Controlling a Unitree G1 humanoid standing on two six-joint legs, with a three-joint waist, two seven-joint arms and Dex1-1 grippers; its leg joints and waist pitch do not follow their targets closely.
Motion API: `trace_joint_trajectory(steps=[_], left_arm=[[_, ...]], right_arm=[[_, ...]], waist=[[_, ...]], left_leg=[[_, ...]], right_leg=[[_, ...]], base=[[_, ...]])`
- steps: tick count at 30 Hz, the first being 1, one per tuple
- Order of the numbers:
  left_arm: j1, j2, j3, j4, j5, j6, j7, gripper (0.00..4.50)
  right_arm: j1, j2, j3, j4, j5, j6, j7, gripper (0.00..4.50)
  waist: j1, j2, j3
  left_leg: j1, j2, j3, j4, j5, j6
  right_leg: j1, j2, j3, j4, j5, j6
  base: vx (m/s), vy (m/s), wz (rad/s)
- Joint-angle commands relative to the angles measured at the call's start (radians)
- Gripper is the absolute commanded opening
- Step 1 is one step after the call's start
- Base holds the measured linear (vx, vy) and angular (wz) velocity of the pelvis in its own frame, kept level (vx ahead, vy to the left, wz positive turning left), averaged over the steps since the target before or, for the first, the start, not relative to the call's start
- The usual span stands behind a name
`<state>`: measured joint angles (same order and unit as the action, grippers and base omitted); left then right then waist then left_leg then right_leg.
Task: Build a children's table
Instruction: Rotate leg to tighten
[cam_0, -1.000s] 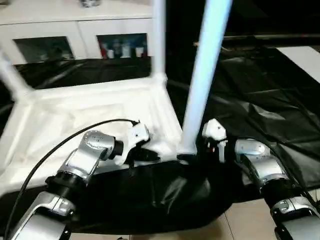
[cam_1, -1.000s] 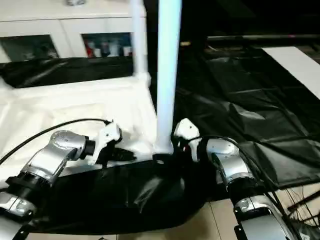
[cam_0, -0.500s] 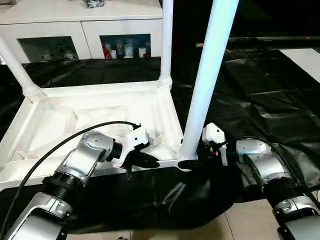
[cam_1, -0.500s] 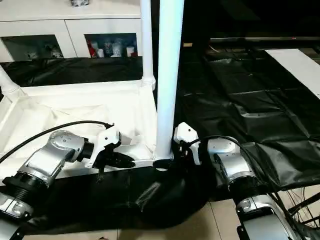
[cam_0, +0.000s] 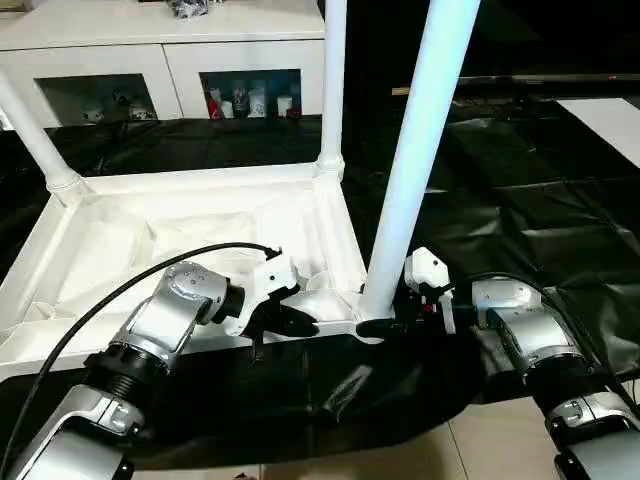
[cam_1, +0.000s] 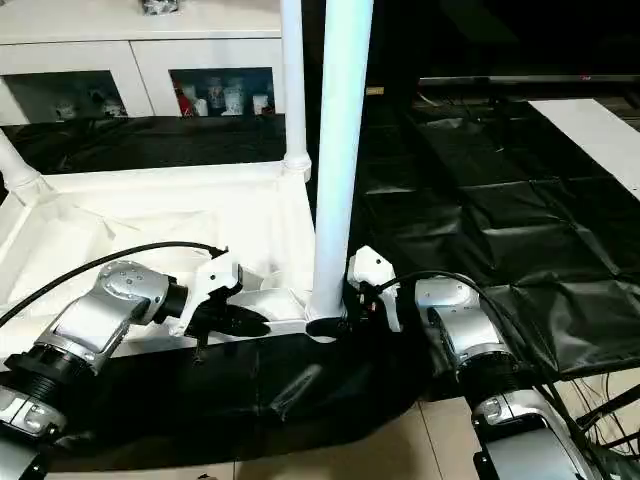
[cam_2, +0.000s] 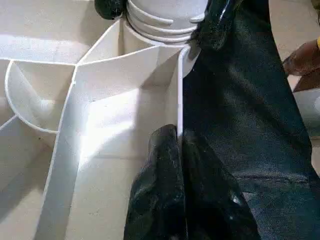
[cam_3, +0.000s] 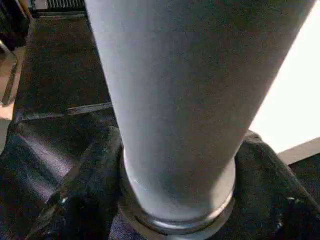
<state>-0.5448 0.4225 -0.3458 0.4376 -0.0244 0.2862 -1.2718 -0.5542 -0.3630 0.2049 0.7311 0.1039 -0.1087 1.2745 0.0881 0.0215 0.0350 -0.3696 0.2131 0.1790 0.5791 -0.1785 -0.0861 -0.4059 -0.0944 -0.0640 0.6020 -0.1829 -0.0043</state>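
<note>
Left eye view: the black-draped desk (cam_0: 560, 200) carries the children's table top (cam_0: 180, 235), lying underside up, ribs showing. Taking the near right corner socket (cam_0: 372, 318) of that top as landmark: three legs stand in sockets, the nearest leg (cam_0: 415, 160) rising straight out of the landmark socket, a second leg (cam_0: 333, 80) at the far corner behind it, and a third leg (cam_0: 35, 140) at the far corner diagonally across. The fourth corner, along the near edge from the socket, is out of the picture, past its left edge.

The right gripper (cam_0: 398, 322) sits just beside the socket, its fingers (cam_3: 85, 200) spread around the base of the nearest leg on either side; whether they press the leg I cannot tell. The left gripper (cam_0: 295, 322) lies along the near rim (cam_2: 179, 95), just inside from the socket, its fingers (cam_2: 160, 200) pressed together and pinching that thin wall.

Judged risk: the tall leg may not be fully seated, so an uneven squeeze or twist low down could tilt it and lever it out. The left pinch on a thin rim could slip, letting the top slide on the slick black cover.
</note>
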Motion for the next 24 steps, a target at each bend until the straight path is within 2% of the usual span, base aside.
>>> trace_joint_trajectory(steps=[1,6,7,8,10,11,12,14,15,16,18,19,20,21,22,24], left_arm=[[0.025,0.008,-0.038,0.007,0.012,0.018,-0.027,0.0],[0.014,-0.021,-0.018,0.036,0.016,0.019,0.035,0.0],[0.004,-0.04,-0.014,0.062,0.028,0.022,0.078,0.0],[-0.007,-0.059,-0.01,0.089,0.041,0.025,0.122,0.0],[-0.028,-0.1,0.005,0.136,0.053,0.027,0.204,0.0],[-0.032,-0.108,0.008,0.143,0.054,0.029,0.219,0.0],[-0.052,-0.149,0.025,0.181,0.056,0.035,0.287,0.0],[-0.075,-0.192,0.043,0.218,0.053,0.045,0.354,0.0],[-0.075,-0.192,0.043,0.218,0.053,0.045,0.354,0.0],[-0.101,-0.24,0.072,0.263,0.048,0.056,0.441,0.0],[-0.128,-0.285,0.094,0.308,0.047,0.067,0.523,0.0],[-0.136,-0.298,0.098,0.322,0.049,0.068,0.544,0.0],[-0.151,-0.321,0.105,0.348,0.055,0.063,0.587,0.0],[-0.16,-0.339,0.109,0.368,0.058,0.058,0.611,0.0],[-0.169,-0.355,0.113,0.388,0.061,0.053,0.631,0.0],[-0.178,-0.372,0.108,0.41,0.074,0.035,0.654,0.0]], right_arm=[[-0.011,-0.013,-0.005,0.008,-0.01,0.018,-0.012,2.7],[-0.018,0.021,-0.036,0.045,-0.018,0.036,-0.135,2.69],[-0.027,0.051,-0.056,0.081,-0.02,0.056,-0.221,2.69],[-0.033,0.082,-0.075,0.111,-0.015,0.071,-0.293,2.69],[-0.04,0.133,-0.098,0.15,-0.011,0.088,-0.406,2.69],[-0.04,0.141,-0.1,0.155,-0.011,0.09,-0.424,2.69],[-0.045,0.187,-0.114,0.182,-0.009,0.098,-0.516,2.69],[-0.056,0.235,-0.132,0.21,-0.005,0.111,-0.62,2.69],[-0.056,0.235,-0.132,0.21,-0.005,0.111,-0.62,2.69],[-0.072,0.284,-0.156,0.245,0.0,0.121,-0.745,2.69],[-0.093,0.328,-0.174,0.283,-0.002,0.118,-0.866,2.69],[-0.1,0.342,-0.18,0.297,-0.005,0.116,-0.903,2.69],[-0.114,0.366,-0.191,0.321,-0.007,0.11,-0.965,2.69],[-0.127,0.387,-0.202,0.337,-0.007,0.105,-1.01,2.69],[-0.138,0.407,-0.213,0.352,-0.006,0.1,-1.051,2.69],[-0.156,0.439,-0.222,0.371,-0.01,0.092,-1.1,2.69]], waist=[[0.0,-0.007,-0.061],[-0.001,-0.008,-0.058],[-0.004,-0.008,-0.052],[-0.007,-0.008,-0.049],[-0.021,-0.01,-0.041],[-0.024,-0.009,-0.042],[-0.026,-0.007,-0.042],[-0.034,-0.01,-0.036],[-0.037,-0.007,-0.036],[-0.038,-0.005,-0.036],[-0.044,-0.005,-0.035],[-0.048,-0.001,-0.036],[-0.052,-0.001,-0.037],[-0.052,0.003,-0.038],[-0.056,0.004,-0.037],[-0.057,0.003,-0.034]], left_leg=[[0.008,0.014,0.006,-0.057,-0.153,0.092],[0.008,0.014,0.006,-0.059,-0.159,0.089],[0.008,0.012,0.005,-0.063,-0.206,0.068],[0.009,0.012,0.005,-0.065,-0.231,0.057],[0.011,0.008,-0.003,-0.073,-0.321,0.012],[0.016,0.007,-0.006,-0.074,-0.344,-0.001],[0.018,0.007,-0.007,-0.073,-0.351,-0.003],[0.02,0.003,-0.01,-0.076,-0.384,-0.008],[0.023,0.002,-0.013,-0.078,-0.41,-0.012],[0.022,0.002,-0.016,-0.078,-0.42,-0.014],[0.027,-0.002,-0.018,-0.078,-0.449,-0.021],[0.031,-0.001,-0.024,-0.08,-0.479,-0.021],[0.026,-0.002,-0.024,-0.081,-0.477,-0.018],[0.029,0.0,-0.025,-0.085,-0.483,-0.017],[0.036,0.0,-0.024,-0.086,-0.504,-0.016],[0.042,0.0,-0.025,-0.088,-0.542,-0.012]], right_leg=[[0.057,-0.036,0.03,-0.05,-0.07,-0.275],[0.055,-0.036,0.03,-0.053,-0.093,-0.27],[0.052,-0.038,0.031,-0.061,-0.173,-0.255],[0.049,-0.039,0.032,-0.066,-0.214,-0.246],[0.047,-0.04,0.03,-0.08,-0.393,-0.19],[0.042,-0.043,0.032,-0.088,-0.441,-0.169],[0.039,-0.044,0.034,-0.088,-0.445,-0.166],[0.036,-0.039,0.031,-0.095,-0.493,-0.149],[0.034,-0.041,0.029,-0.1,-0.533,-0.132],[0.034,-0.042,0.028,-0.101,-0.545,-0.125],[0.029,-0.039,0.023,-0.11,-0.588,-0.106],[0.028,-0.041,0.015,-0.118,-0.604,-0.095],[0.031,-0.041,0.014,-0.119,-0.595,-0.094],[0.032,-0.041,0.01,-0.123,-0.576,-0.094],[0.025,-0.039,0.008,-0.127,-0.562,-0.101],[0.023,-0.037,0.004,-0.135,-0.565,-0.098]], base=[[0.0,0.0,0.0],[0.0,0.0,0.0],[0.0,0.0,0.0],[0.0,0.0,0.0],[-0.056,-0.006,-0.03],[-0.062,-0.005,-0.03],[0.0,0.0,0.0],[0.0,0.0,0.0],[0.0,0.0,0.0],[0.0,0.0,0.0],[0.0,0.0,0.0],[0.0,0.0,0.0],[0.0,0.0,0.0],[0.0,0.0,0.0],[0.0,0.0,0.0],[0.0,0.0,0.0]])
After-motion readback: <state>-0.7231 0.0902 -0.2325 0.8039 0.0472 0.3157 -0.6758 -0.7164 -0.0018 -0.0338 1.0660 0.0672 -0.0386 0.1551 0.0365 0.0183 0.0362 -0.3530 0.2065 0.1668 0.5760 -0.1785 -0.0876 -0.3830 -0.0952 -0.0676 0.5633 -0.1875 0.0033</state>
